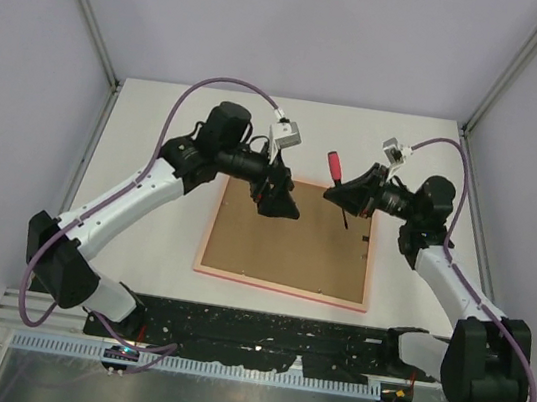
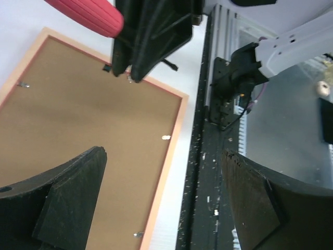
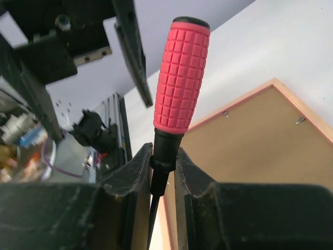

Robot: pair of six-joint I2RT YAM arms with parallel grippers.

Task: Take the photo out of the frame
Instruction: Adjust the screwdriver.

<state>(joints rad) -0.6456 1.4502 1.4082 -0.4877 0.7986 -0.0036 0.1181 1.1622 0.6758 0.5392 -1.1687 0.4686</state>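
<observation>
The pink frame [image 1: 204, 242] lies face down on the table, with its brown backing board [image 1: 287, 244] up. The photo is hidden under the board. My left gripper [image 1: 278, 203] is open and empty above the board's far left part; in the left wrist view [image 2: 164, 200] the frame's rim [image 2: 174, 151] runs between its fingers. My right gripper [image 1: 343, 198] is shut on a red-handled screwdriver [image 1: 335, 164], tip down over the board's far right part. The right wrist view shows the jaws [image 3: 164, 169] clamped on the screwdriver's black collar [image 3: 179, 78]. Small metal tabs [image 2: 166, 137] hold the board.
A black perforated rail [image 1: 259, 329] runs along the near edge, just beyond the frame's near side, and shows in the left wrist view [image 2: 208, 172]. White walls close the table at left, right and back. White tabletop [image 1: 141, 243] surrounds the frame.
</observation>
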